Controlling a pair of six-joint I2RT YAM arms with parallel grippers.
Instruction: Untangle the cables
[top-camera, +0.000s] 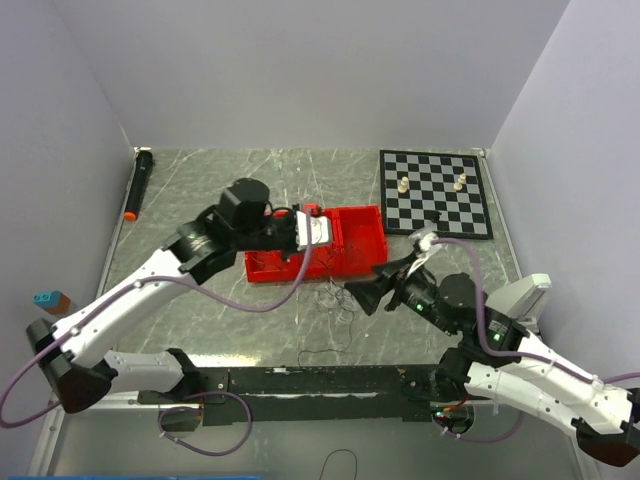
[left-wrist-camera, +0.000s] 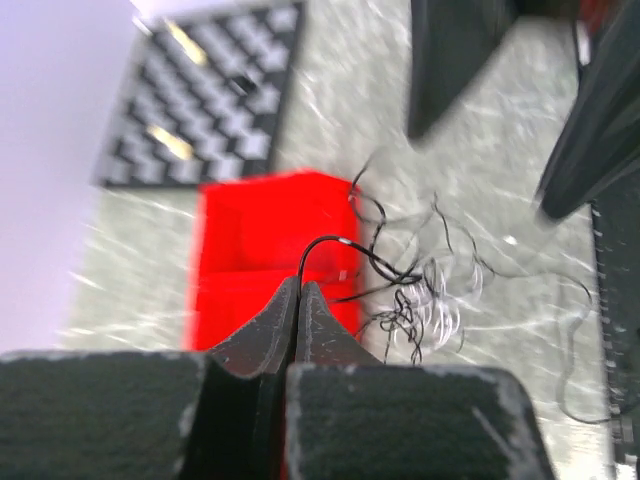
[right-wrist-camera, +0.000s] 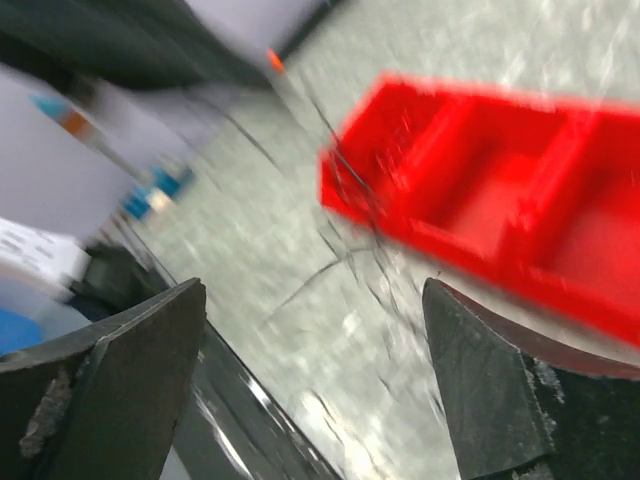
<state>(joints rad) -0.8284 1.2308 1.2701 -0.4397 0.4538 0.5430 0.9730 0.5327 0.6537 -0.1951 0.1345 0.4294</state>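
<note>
Two arms over a grey marbled table (top-camera: 200, 180), seen from the near edge. The left gripper (left-wrist-camera: 299, 288) has its fingers pressed together, pinching one black strand of the cables (left-wrist-camera: 410, 300); that strand arches up from the fingertips and runs down into the main tangle. The tangle, a loose knot of thin black and pale loops, lies on the table just near of the red bin (top-camera: 350, 240), between the two grippers, and one stray loop trails toward the near edge. The left gripper hangs over the middle of the bin. The right gripper (right-wrist-camera: 312, 292) is spread wide with nothing between its fingers (right-wrist-camera: 130, 370); it hangs right of the tangle and points left toward it, apart from the strands. A chessboard (top-camera: 435, 195) lies at the far right of the table, and two pale pieces (top-camera: 402, 185) stand upright on it. A black cylinder with an orange tip (top-camera: 138, 185) lies along the far left edge.
</note>
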